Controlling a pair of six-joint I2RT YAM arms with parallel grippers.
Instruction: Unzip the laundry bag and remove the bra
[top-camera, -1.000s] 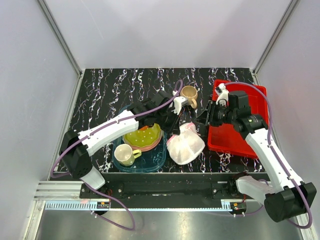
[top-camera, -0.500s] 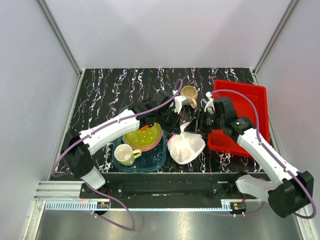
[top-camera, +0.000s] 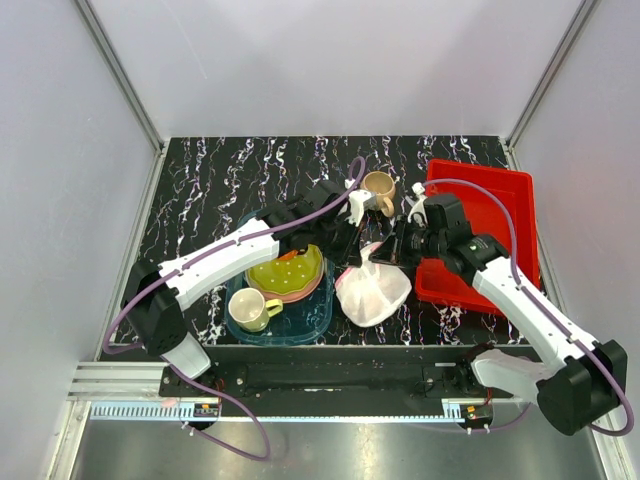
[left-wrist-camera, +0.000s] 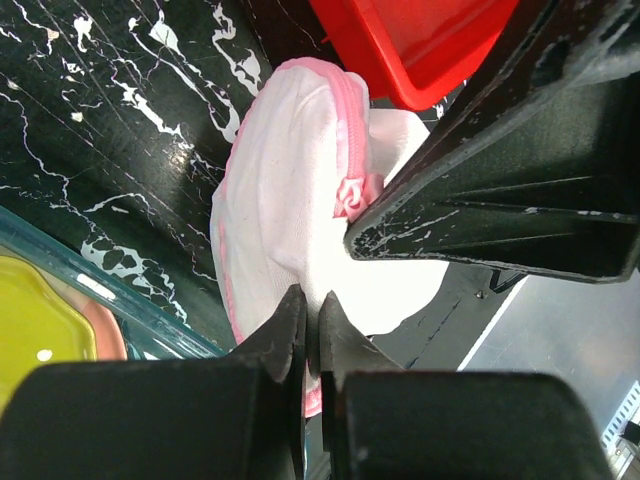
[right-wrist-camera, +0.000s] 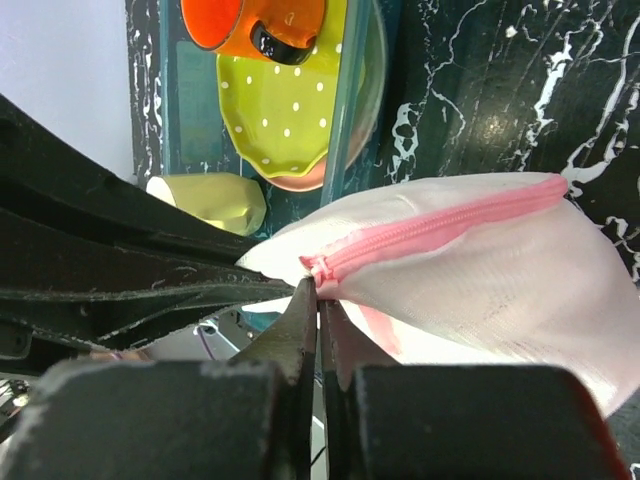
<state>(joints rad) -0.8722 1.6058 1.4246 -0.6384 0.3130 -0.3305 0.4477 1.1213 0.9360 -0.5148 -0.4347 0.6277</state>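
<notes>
The laundry bag (top-camera: 375, 292), a white mesh pouch with a pink zip, sits at the table's front between the teal tray and the red tray. Its top is pulled up to a peak. My left gripper (top-camera: 350, 255) is shut on the mesh at the bag's upper left; the left wrist view shows the jaws (left-wrist-camera: 312, 310) pinching the mesh (left-wrist-camera: 290, 200). My right gripper (top-camera: 393, 252) is shut at the end of the pink zip (right-wrist-camera: 440, 232), tips (right-wrist-camera: 318, 292) on the zip pull. The bra is hidden inside the bag; only a faint pink patch (right-wrist-camera: 383, 328) shows through.
A red tray (top-camera: 500, 215) lies right of the bag. A teal tray (top-camera: 300, 325) on the left holds a yellow-green plate (top-camera: 285, 270) and a yellow cup (top-camera: 248, 310). A beige cup (top-camera: 378, 187) stands behind the grippers.
My right gripper has moved left from over the red tray to the bag's top and closed on the zip end. The left gripper has kept its hold.
</notes>
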